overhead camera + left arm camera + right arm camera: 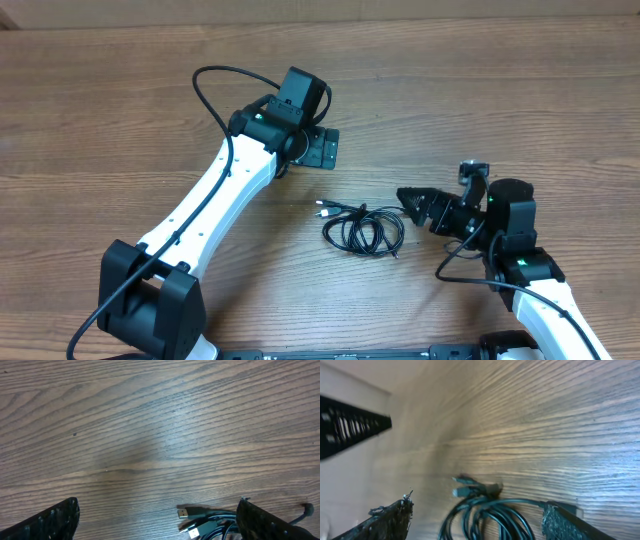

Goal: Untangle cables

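Note:
The cables (362, 228) lie as a small coil of thin black cord in the middle of the table, with plug ends pointing left. In the left wrist view two USB plugs of the cables (189, 513) show near the right finger (262, 522). My left gripper (325, 150) hovers above and to the left of the coil, open and holding nothing. My right gripper (408, 203) points at the coil's right edge, open. In the right wrist view the cables (490, 512) lie between its fingers (387, 520), untouched.
Bare wood-grain table (520, 90) surrounds the coil. The thicker black cable (212, 95) of the left arm loops over that arm. A black part of the left arm (350, 427) shows at the top left of the right wrist view.

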`<state>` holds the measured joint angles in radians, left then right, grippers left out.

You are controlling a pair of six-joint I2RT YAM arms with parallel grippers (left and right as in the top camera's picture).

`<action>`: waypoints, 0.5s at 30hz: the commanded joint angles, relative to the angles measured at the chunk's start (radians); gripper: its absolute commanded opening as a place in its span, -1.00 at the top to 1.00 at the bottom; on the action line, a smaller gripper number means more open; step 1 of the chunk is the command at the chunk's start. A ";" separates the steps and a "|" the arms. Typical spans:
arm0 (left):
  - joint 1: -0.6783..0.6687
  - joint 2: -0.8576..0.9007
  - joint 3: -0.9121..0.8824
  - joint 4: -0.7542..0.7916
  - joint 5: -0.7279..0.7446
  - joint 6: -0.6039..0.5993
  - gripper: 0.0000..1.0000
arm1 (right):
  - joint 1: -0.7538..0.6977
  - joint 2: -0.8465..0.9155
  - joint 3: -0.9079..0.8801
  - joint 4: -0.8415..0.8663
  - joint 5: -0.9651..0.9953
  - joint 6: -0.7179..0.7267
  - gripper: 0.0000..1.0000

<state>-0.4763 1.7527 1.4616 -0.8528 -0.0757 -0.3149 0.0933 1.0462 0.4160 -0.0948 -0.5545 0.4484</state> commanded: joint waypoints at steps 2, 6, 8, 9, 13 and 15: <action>-0.003 -0.011 0.013 0.004 -0.010 0.005 -0.99 | 0.003 -0.008 0.016 -0.006 -0.019 -0.114 -0.64; -0.003 -0.011 0.013 0.004 -0.010 -0.003 -1.00 | 0.003 -0.008 0.016 -0.005 -0.019 -0.114 -0.63; -0.003 -0.011 0.013 0.004 -0.010 -0.003 -0.99 | 0.003 -0.008 0.016 -0.005 -0.020 -0.114 -0.62; -0.003 -0.011 0.013 0.003 -0.010 -0.003 -0.99 | 0.003 -0.008 0.016 -0.005 -0.023 -0.114 -0.61; -0.003 -0.011 0.013 0.004 -0.010 -0.003 -1.00 | 0.013 -0.008 0.016 -0.021 -0.069 -0.214 -0.58; -0.003 -0.011 0.013 0.004 -0.010 -0.003 -1.00 | 0.031 -0.008 0.016 -0.033 -0.068 -0.265 -0.56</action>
<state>-0.4770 1.7527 1.4616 -0.8509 -0.0757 -0.3149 0.1005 1.0462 0.4160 -0.1226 -0.5941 0.2852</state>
